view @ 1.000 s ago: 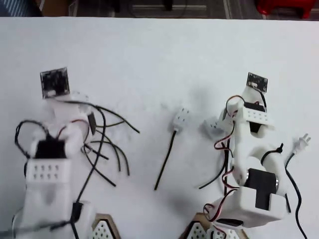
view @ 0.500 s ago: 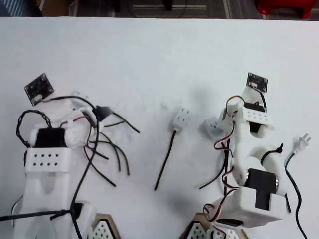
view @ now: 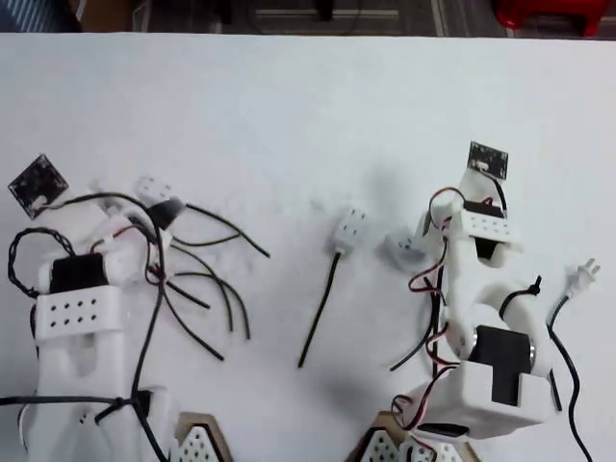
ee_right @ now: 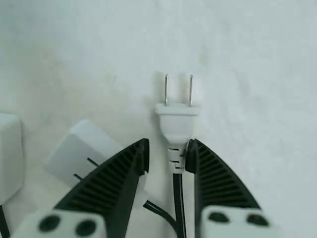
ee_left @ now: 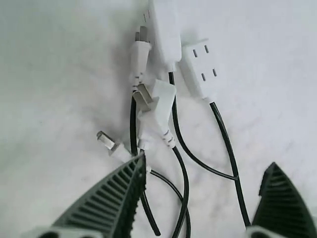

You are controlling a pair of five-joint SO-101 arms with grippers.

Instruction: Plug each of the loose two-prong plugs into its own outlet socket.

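Note:
My right gripper is partly open around the neck of a white two-prong plug, whose prongs point away over the table. A white socket block lies just beside it, seen from above as the socket block left of the right arm. My left gripper hangs open above a tangle of white plugs on black cords and a white socket. Another socket with a black cord lies mid-table. A loose plug rests at the far right.
Black cords sprawl to the right of the left arm. A small white socket piece lies at that arm's far end. The white table stretches bare towards the back edge.
The left arm has swung to the left, its wrist camera board now sitting lower and further left. The right arm has shifted only slightly.

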